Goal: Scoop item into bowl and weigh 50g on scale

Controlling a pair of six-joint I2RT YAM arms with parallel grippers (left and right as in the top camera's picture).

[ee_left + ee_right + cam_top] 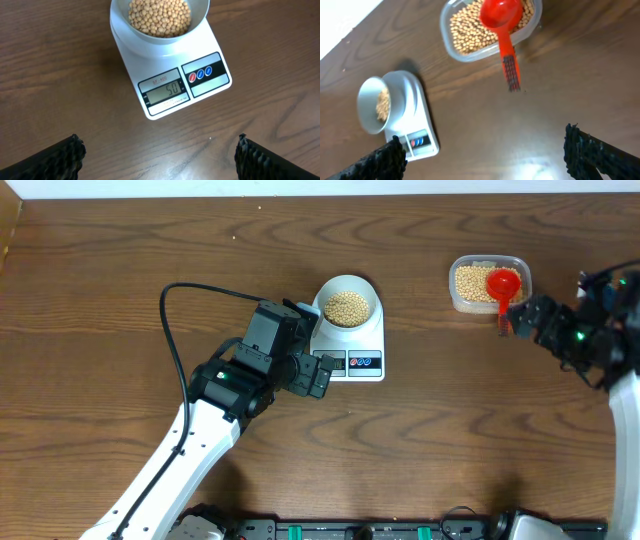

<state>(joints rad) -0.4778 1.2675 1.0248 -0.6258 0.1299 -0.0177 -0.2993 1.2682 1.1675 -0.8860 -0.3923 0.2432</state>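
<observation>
Overhead, bowl (347, 279): holds the beans (346, 307) and sits on the scale (375, 340); the left gripper (322, 375) is just beside the scale's front.
Left wrist, fingers (62, 159): spread wide, holding nothing; the display reads 50.
Right wrist, right gripper (482, 140): spread, empty; the red scoop (501, 15) rests in the tub (451, 42).
Handling: the beans are probably light, loose and prone to rolling; lift the bowl by its rim, kept level.

— Anything cut off?
— The bowl (160, 41) runs off the top edge of the left wrist view. The tub (465, 56) does the same in the blurred right wrist view.
— And the overhead readout?
— It's too small on the scale (350, 345) to read.
</observation>
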